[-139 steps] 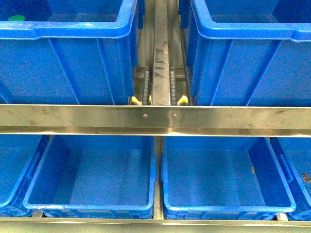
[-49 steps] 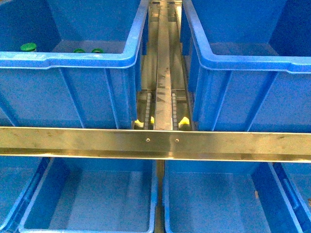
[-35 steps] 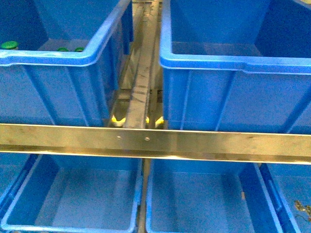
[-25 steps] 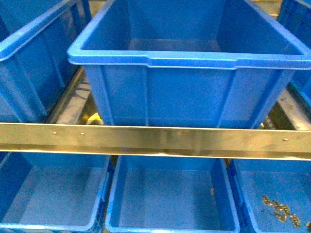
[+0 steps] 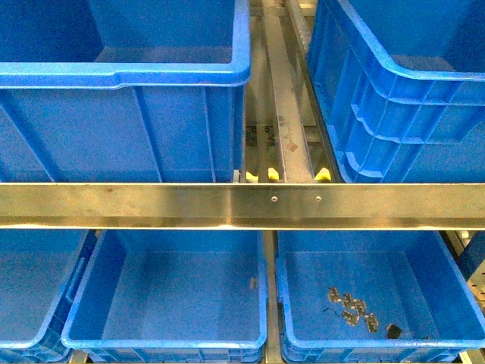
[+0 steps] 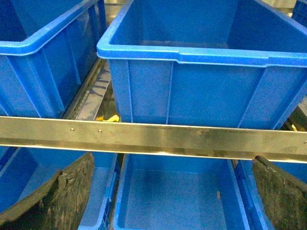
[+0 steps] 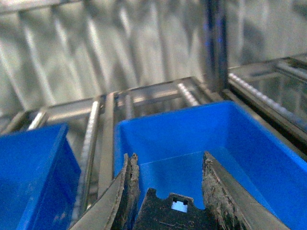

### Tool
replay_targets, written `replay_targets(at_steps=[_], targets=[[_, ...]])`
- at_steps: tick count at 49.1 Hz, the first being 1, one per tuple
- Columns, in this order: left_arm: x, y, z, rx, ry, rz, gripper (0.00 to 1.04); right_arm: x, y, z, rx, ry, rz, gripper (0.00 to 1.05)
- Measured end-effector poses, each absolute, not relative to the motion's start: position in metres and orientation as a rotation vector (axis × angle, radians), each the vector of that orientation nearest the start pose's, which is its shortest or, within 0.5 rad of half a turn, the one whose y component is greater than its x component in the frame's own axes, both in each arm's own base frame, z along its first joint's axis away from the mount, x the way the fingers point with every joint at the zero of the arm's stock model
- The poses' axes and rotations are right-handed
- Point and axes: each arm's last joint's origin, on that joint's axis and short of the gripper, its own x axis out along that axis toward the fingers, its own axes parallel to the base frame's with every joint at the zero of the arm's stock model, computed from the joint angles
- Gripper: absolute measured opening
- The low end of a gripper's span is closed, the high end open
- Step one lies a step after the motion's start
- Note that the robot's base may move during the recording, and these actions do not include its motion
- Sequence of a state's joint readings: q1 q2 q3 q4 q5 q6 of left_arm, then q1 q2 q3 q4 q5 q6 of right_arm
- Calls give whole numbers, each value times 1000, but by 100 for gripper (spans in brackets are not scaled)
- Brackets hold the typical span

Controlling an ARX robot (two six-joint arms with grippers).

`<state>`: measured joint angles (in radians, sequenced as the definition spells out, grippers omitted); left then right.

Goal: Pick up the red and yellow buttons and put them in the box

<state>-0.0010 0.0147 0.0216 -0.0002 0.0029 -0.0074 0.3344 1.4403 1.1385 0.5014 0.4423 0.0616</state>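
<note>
Buttons, red or yellow, show in no view (the yellow bits (image 5: 261,176) behind the steel rail (image 5: 151,203) look like shelf stops). Left jaws stand apart, empty; right jaws hold a dark, shiny object. Best to search each blue bin (image 5: 151,74) before reaching in; the lower right bin (image 5: 379,350) seems to hold metal scraps (image 5: 350,305) and a small black part.

Front view, change record:
- View swung right.
- Upper bin (image 5: 121,76): mid-frame half a second ago, now at left.
- Rail (image 5: 284,114) and yellow stops (image 5: 258,176): a new gap, now just right of centre.
- Second upper bin (image 5: 402,91): newly in view at right.
- Metal bits (image 5: 352,307): moved from the lower right corner toward centre.
- Green caps: gone from view.
</note>
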Motion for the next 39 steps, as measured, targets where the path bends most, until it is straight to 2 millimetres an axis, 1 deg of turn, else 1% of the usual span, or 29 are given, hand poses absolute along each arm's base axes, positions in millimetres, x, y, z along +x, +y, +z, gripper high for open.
replay_targets(at_steps=[3, 5, 7, 9, 13, 14, 20, 25, 30, 34, 39], targets=[[97, 0, 170, -7, -7, -4, 97, 334, 97, 371, 66, -131, -78, 30], [97, 0, 170, -7, -7, -4, 97, 350, 96, 369, 18, -72, -63, 30], [97, 0, 170, -7, -7, -1, 97, 370, 91, 364, -28, 10, -56, 30], [97, 0, 170, -8, -7, -1, 97, 393, 85, 354, -74, 113, -56, 30], [97, 0, 170, -8, -7, -1, 97, 423, 76, 338, -127, 225, -85, 30], [97, 0, 170, -8, -7, -1, 97, 433, 72, 332, -140, 255, -85, 30], [97, 0, 170, -8, -7, -1, 97, 463, 57, 316, -180, 330, -105, 30], [97, 0, 170, -8, -7, -1, 97, 492, 35, 301, -206, 416, -120, 30], [97, 0, 170, -7, -7, -1, 97, 516, 14, 287, -225, 493, -123, 30], [97, 0, 170, -7, -7, -1, 97, 532, 1, 274, -235, 535, -136, 30], [97, 0, 170, -8, -7, -1, 97, 546, -8, 260, -247, 574, -141, 30]])
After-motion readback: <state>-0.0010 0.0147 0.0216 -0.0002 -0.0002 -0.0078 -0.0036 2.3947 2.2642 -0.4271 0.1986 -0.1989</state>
